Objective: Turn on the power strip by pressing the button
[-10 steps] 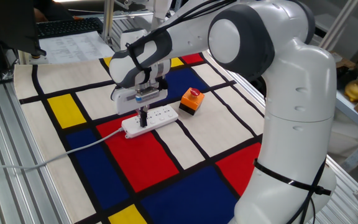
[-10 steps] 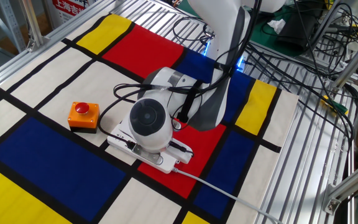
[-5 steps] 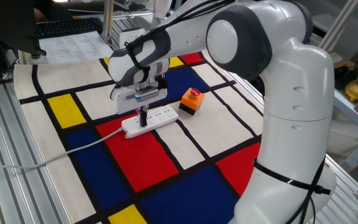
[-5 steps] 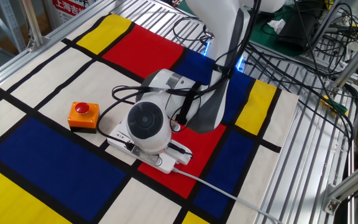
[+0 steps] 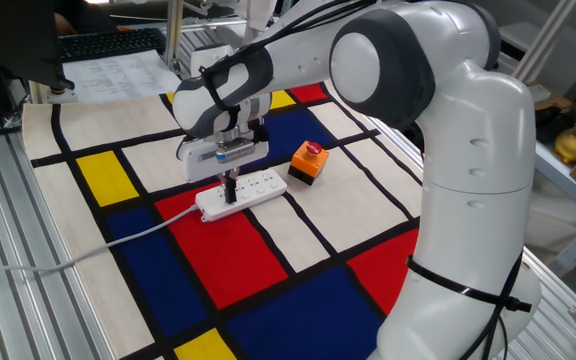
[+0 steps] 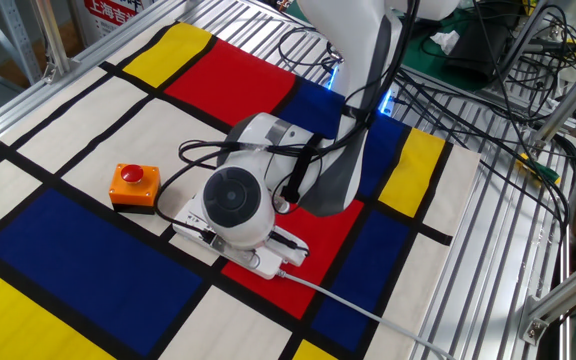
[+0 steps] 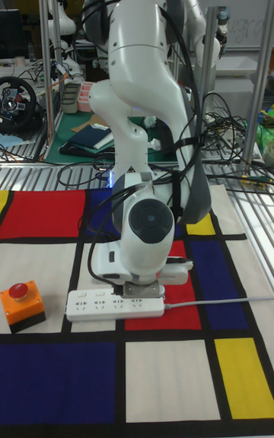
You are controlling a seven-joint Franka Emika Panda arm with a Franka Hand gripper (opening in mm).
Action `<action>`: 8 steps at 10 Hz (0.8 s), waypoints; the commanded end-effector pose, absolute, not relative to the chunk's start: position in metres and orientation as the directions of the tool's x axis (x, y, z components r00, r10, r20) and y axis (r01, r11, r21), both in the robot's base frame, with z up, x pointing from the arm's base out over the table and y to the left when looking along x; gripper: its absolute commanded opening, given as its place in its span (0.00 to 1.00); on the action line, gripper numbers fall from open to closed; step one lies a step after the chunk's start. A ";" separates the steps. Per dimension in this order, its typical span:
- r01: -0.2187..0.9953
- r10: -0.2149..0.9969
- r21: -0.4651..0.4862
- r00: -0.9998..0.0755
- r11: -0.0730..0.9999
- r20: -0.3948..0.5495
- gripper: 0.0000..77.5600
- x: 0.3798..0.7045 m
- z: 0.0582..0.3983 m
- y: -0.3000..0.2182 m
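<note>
The white power strip (image 5: 263,184) lies across a red and a white patch of the mat, and its pale cord (image 5: 118,238) runs off to the left. My gripper (image 5: 230,192) points down at a slant with its dark fingers pressed together, the tips touching the strip's top near the corded end. I cannot make out the button there; the fingers and hand cover that spot. The tall fixed view shows the strip (image 7: 99,306) with my hand over its right, corded part. In the other fixed view my wrist hides most of the strip (image 6: 264,264).
A small orange box with a red mushroom button (image 5: 308,162) stands just beyond the strip's far end, also seen as the orange box (image 6: 134,186) (image 7: 23,303). The cord (image 6: 368,312) trails off the mat onto metal slats. My arm's base and cables rise behind.
My wrist has shifted slightly toward the orange box's side. The fingertips stay on the strip near its corded end, and the strip has not moved.
</note>
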State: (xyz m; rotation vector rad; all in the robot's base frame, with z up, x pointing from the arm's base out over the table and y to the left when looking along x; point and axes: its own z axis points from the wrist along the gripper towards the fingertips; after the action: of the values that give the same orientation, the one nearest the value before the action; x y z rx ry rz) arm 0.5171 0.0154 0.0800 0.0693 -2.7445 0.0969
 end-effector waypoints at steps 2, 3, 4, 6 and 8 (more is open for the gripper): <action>-0.039 -0.001 -0.074 -0.886 0.997 0.464 0.00 0.508 0.059 0.014; -0.038 0.001 -0.075 -0.884 0.996 0.467 0.00 0.508 0.061 0.014; -0.033 0.011 -0.082 -0.876 0.996 0.483 0.00 0.509 0.072 0.017; -0.029 0.024 -0.098 -0.868 0.995 0.496 0.00 0.509 0.081 0.020; -0.029 0.025 -0.101 -0.871 0.994 0.491 0.00 0.509 0.083 0.022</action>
State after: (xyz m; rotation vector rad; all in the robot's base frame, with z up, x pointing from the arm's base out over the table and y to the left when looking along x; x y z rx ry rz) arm 0.5108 0.0198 0.0805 0.0187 -2.6395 0.1281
